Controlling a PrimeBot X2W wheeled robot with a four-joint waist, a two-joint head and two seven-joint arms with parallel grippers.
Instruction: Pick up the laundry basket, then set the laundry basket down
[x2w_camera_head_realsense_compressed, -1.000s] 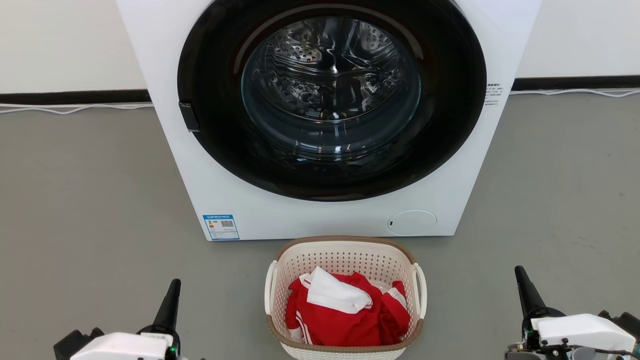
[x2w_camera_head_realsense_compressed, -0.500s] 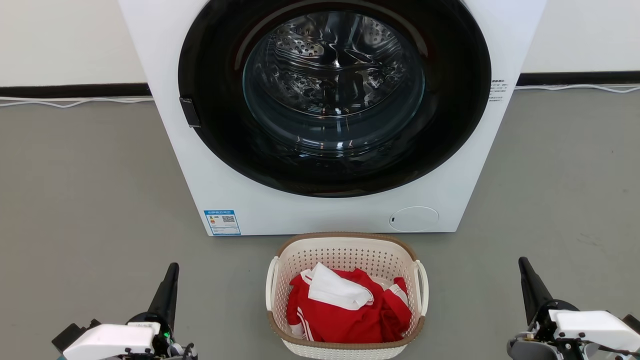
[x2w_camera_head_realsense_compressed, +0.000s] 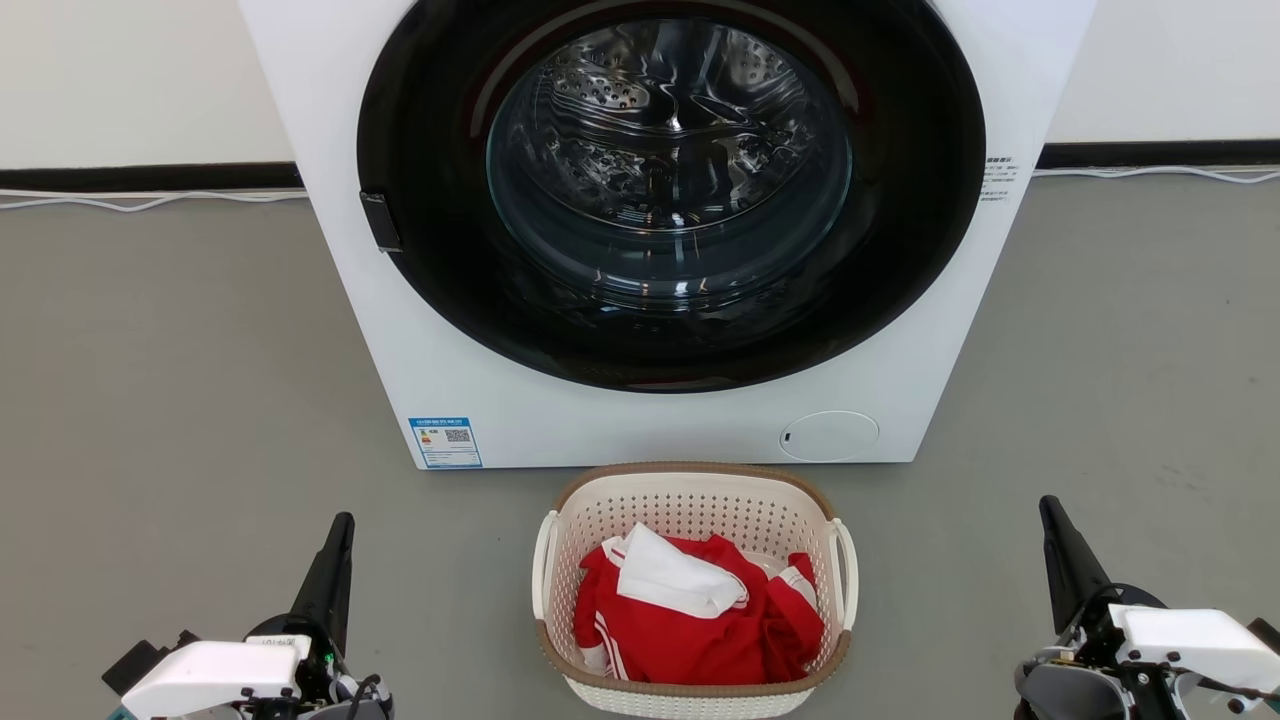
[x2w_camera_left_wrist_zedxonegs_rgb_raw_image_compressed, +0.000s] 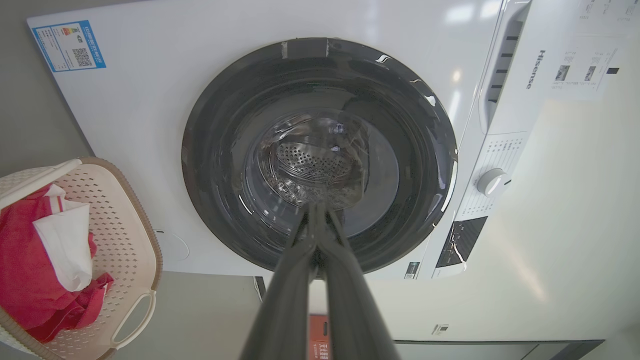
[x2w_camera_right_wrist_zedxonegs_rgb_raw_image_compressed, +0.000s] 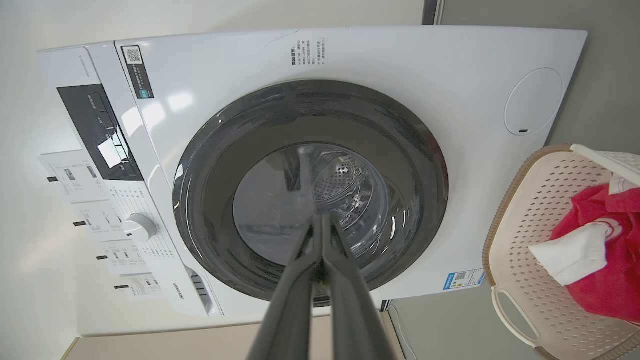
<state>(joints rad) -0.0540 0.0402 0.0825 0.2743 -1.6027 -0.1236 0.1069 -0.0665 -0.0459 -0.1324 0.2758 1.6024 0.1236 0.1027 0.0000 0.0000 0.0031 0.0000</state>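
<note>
As it stands: cream-white perforated plastic laundry basket (x2w_camera_head_realsense_compressed: 690, 508) upright, mouth up, loop handles (x2w_camera_head_realsense_compressed: 541, 572) left and right; long axis unclear.
Left pincer (x2w_camera_head_realsense_compressed: 345, 522), right pincer (x2w_camera_head_realsense_compressed: 1047, 505): closed, empty.

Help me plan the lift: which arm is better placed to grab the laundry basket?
Neither clearly. The left gripper and right gripper, both shut, flank the laundry basket about equally, each apart from its nearer side; likely both are needed.
</note>
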